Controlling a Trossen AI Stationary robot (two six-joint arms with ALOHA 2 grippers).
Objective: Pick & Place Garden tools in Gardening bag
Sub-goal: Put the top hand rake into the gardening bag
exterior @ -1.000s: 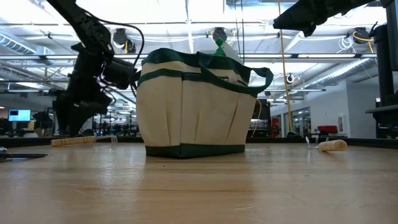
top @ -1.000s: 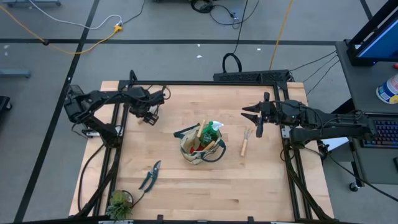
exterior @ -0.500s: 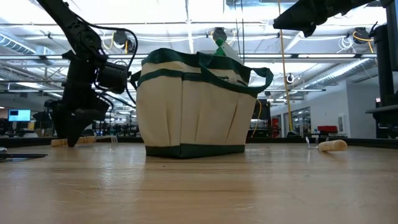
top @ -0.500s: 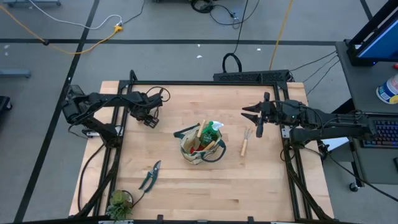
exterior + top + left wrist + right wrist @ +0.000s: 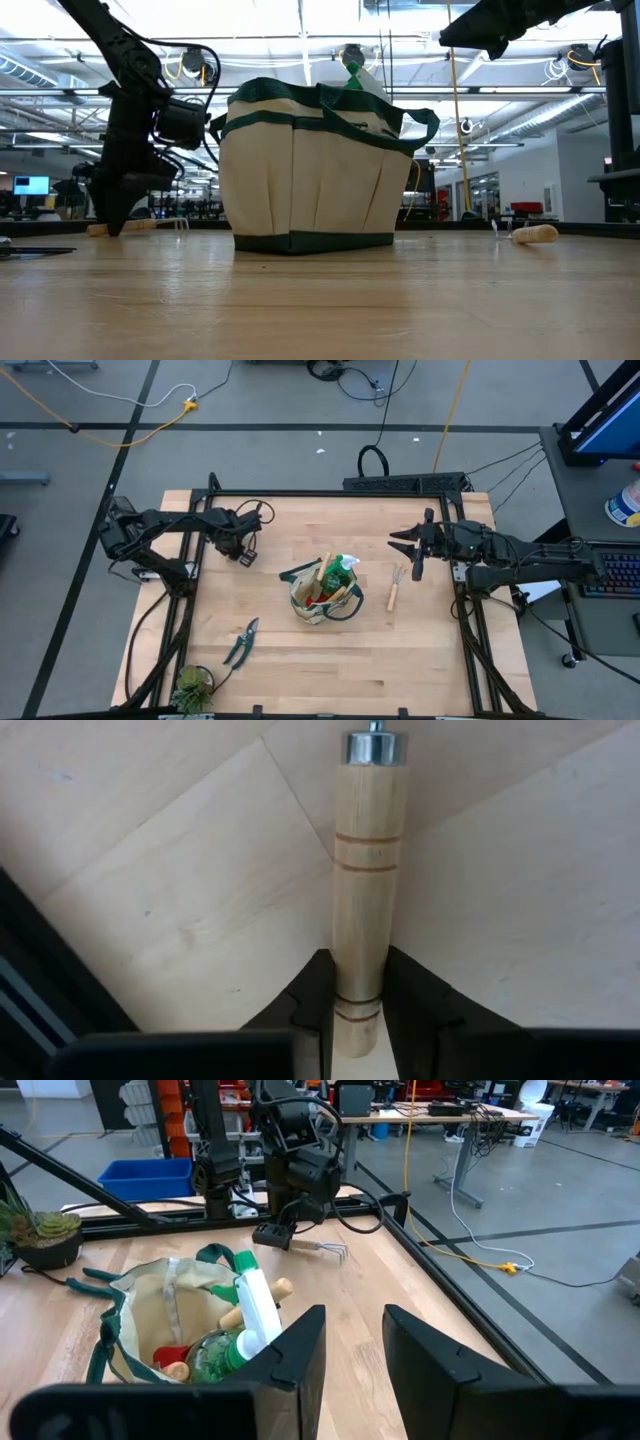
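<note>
A wooden-handled hand rake lies on the table at the far left, and its tines show in the right wrist view. My left gripper stands over it, pointing down, shut on the handle. The beige gardening bag stands at the table's middle with a green spray bottle and wooden handles in it. My right gripper hangs open above the table's right side, holding nothing. My left gripper pinches the rake's wooden handle near its free end between its two fingers. The fingers come from above, pointing down, one on each long side of the handle. The rake lies flat on the table.
A second wooden-handled fork lies right of the bag. Pruning shears lie at the near left, and a small potted plant stands at the near left corner. Black frame rails run along the table's sides.
My left gripper has come down onto the rake's handle, tipped a little more upright, and shut on it. The rake stays flat on the table.
</note>
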